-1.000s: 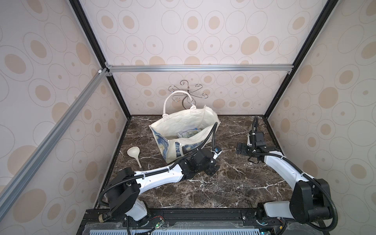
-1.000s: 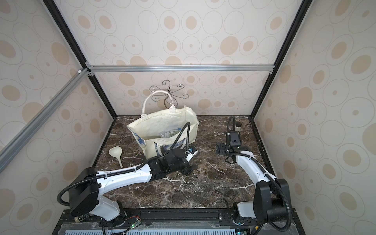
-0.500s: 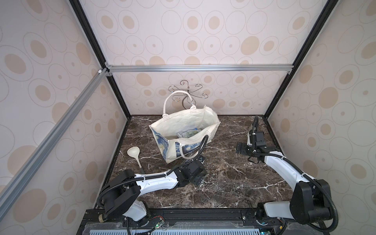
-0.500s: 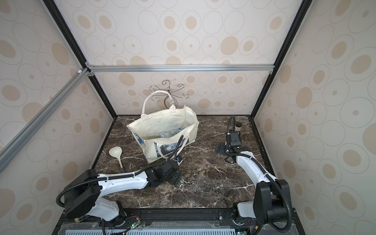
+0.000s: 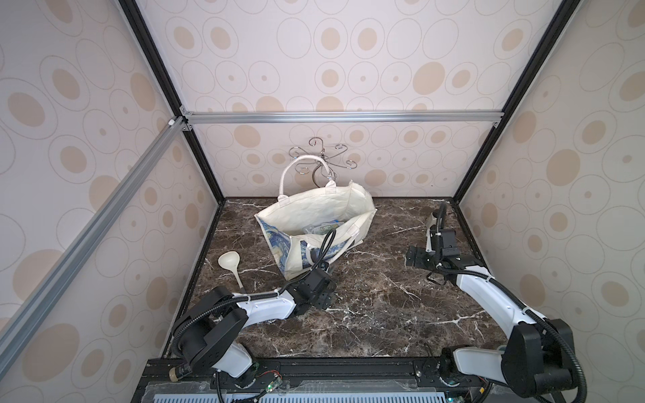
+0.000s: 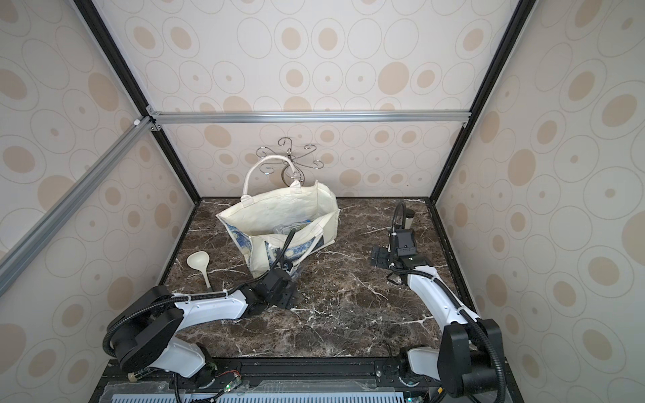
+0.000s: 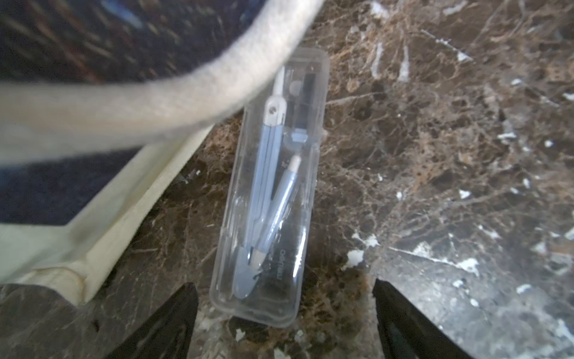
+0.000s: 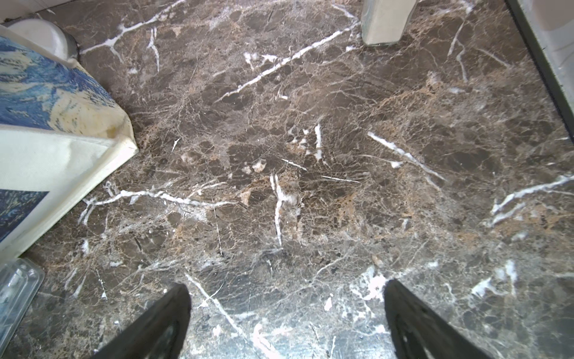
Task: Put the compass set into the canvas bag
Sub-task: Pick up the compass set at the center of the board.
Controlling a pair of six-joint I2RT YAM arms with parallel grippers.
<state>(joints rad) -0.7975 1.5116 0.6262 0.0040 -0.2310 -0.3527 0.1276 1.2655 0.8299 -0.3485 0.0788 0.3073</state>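
The left claw (image 7: 282, 284) has drawn back, open over the clear-cased blue compass set (image 7: 267, 192) beside the cream canvas bag (image 5: 314, 209); right claw (image 8: 286, 284) open too.

On the table (image 5: 384, 314), canvas bag (image 5: 314, 213) toward the back, compass set (image 7: 270, 192) flat just beside its near corner, ladle (image 5: 229, 261) left, hook stand (image 5: 323, 164) behind.
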